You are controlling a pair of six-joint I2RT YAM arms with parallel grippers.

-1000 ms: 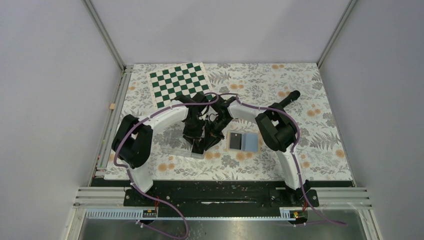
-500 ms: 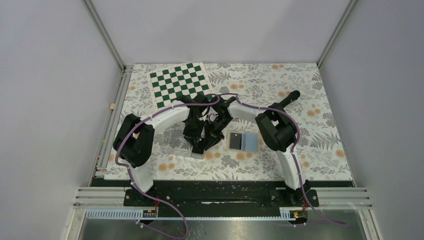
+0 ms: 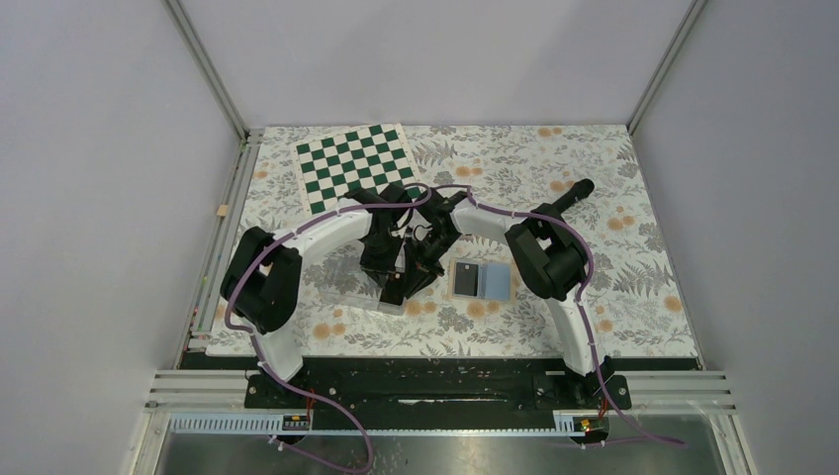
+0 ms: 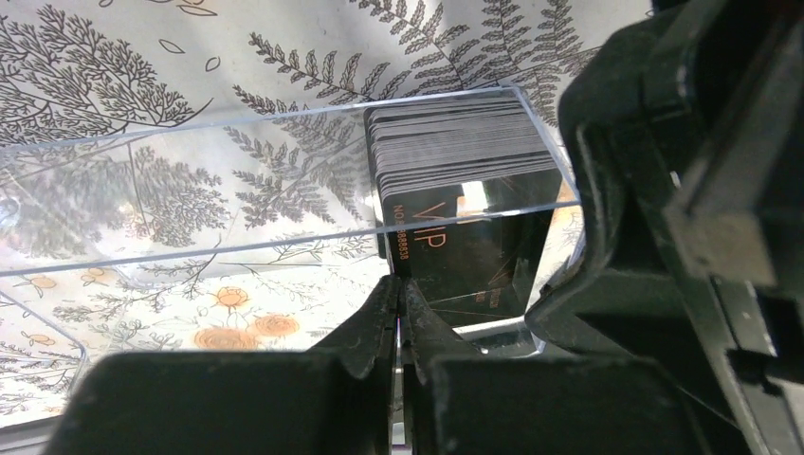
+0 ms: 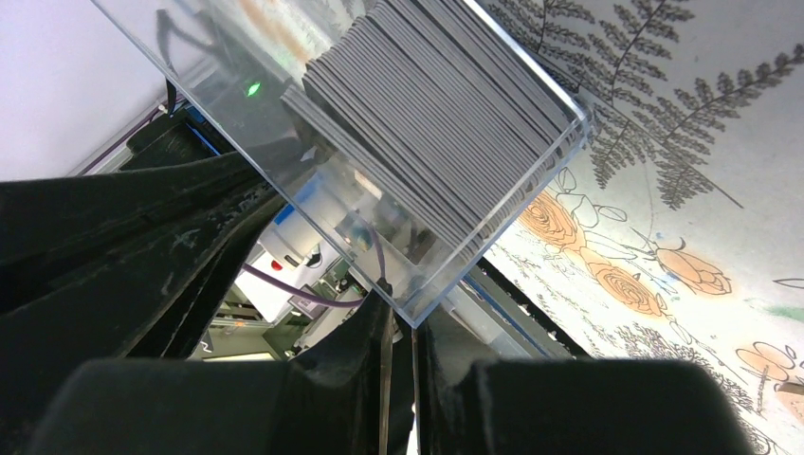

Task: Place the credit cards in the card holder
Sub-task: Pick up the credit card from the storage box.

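A stack of black credit cards [image 4: 455,142] stands on edge in a clear tray [image 4: 190,190]. The front card [image 4: 455,256], printed VIP, has its lower left edge between the tips of my left gripper [image 4: 400,289], which is shut on it. My right gripper [image 5: 398,327] is shut on the corner wall of the tray [image 5: 559,142], beside the stack of cards [image 5: 427,114]. In the top view both grippers meet at the tray [image 3: 341,287]. The card holder [image 3: 495,281] lies open to its right, blue lining up, with one black card [image 3: 464,278] on its left half.
A green and white chessboard [image 3: 356,163] lies at the back left of the floral mat. A black microphone [image 3: 569,195] lies at the back right. The two arms crowd each other over the tray; the right gripper's body [image 4: 683,190] fills the right of the left wrist view.
The left gripper's jaws have closed on the front card's edge. Both arms have stayed almost still over the tray.
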